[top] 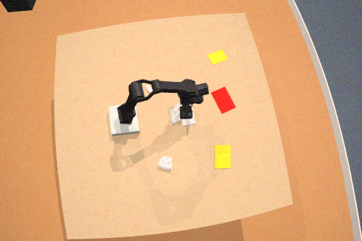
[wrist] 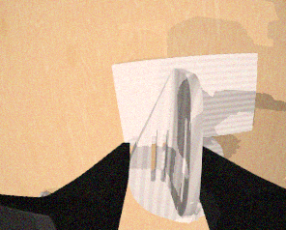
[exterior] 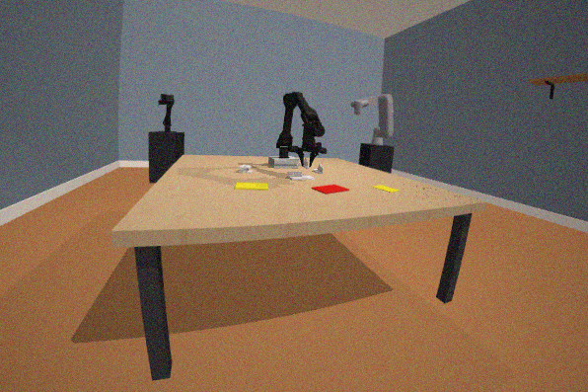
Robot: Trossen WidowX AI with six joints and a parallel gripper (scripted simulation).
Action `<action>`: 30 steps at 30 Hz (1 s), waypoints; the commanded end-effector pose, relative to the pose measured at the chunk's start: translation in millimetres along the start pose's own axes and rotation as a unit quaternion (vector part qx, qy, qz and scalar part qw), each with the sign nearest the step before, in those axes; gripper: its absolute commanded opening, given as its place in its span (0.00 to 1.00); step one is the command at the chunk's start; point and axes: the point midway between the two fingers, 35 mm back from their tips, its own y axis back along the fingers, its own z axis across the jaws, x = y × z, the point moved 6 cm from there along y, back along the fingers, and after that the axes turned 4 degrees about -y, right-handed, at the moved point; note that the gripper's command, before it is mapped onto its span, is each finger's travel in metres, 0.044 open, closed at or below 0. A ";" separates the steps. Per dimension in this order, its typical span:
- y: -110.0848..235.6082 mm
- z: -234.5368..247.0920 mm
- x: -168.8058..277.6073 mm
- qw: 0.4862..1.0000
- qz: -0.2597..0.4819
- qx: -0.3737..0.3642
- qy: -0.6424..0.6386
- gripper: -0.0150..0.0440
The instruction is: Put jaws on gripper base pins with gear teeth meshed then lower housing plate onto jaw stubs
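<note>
My gripper (exterior: 306,165) (wrist: 159,150) is shut on a white jaw (wrist: 194,169). The jaw is a long, upright piece with a rounded outline and a dark recess. The white gripper base (top: 189,121) (exterior: 300,178) (wrist: 140,87) lies flat below and behind it, partly hidden by the arm and the jaw. The pins and any contact between jaw and base cannot be made out. Another small white piece (top: 149,88) (exterior: 320,169), probably the other jaw, lies beyond the arm. A white piece with two marks (top: 165,162) (exterior: 245,169), probably the housing plate, lies apart on the other side.
The wooden table (top: 100,200) (exterior: 187,211) also bears a red rectangle (top: 223,100) (exterior: 330,189) and two yellow ones, one (top: 217,57) (exterior: 386,189) beyond the red and another (top: 222,157) (exterior: 252,186) on its other side. The arm's pale mounting block (top: 113,128) (exterior: 283,162) stands behind the work.
</note>
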 end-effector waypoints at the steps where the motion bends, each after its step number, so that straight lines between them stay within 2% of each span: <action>1: -8.2 0.0 1.0 1.000 0.003 -0.001 0.000 0.48; 11: -23.3 -0.3 2.1 1.000 0.003 -0.001 0.000 0.48; 30: -26.6 -0.3 2.2 1.000 0.003 -0.001 0.001 0.48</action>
